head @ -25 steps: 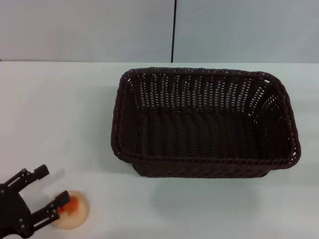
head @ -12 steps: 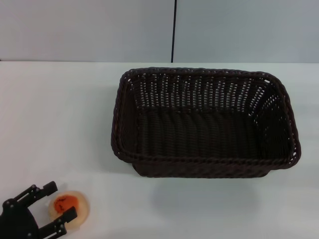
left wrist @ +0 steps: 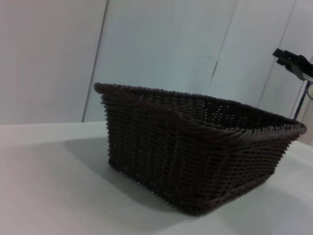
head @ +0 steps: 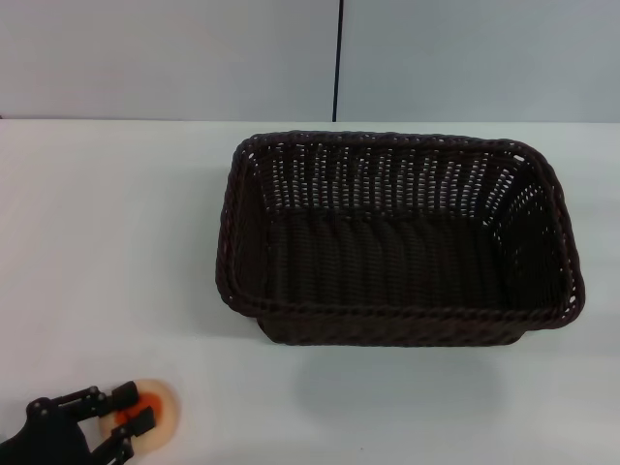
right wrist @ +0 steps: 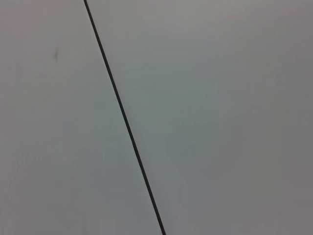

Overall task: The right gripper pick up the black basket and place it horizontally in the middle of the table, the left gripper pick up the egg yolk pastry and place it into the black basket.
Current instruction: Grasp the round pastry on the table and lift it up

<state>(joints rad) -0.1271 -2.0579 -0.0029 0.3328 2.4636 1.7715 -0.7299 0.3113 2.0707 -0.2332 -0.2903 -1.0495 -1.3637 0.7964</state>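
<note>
The black basket (head: 397, 237) stands lengthwise across the middle of the white table (head: 107, 223), empty; it also shows in the left wrist view (left wrist: 195, 152). The egg yolk pastry (head: 160, 415), a pale round bun with an orange-red top, lies on the table at the near left corner, well left of and nearer than the basket. My left gripper (head: 136, 407) is at the pastry from its left side, its two fingers closed in on the orange top. The right gripper is out of the head view; its wrist view shows only a wall.
A pale wall with a dark vertical seam (head: 337, 58) stands behind the table. The right gripper shows beyond the basket in the left wrist view.
The left gripper has dropped toward the near edge and its fingers have closed from a wide spread to a narrow gap over the pastry. The basket has not moved.
</note>
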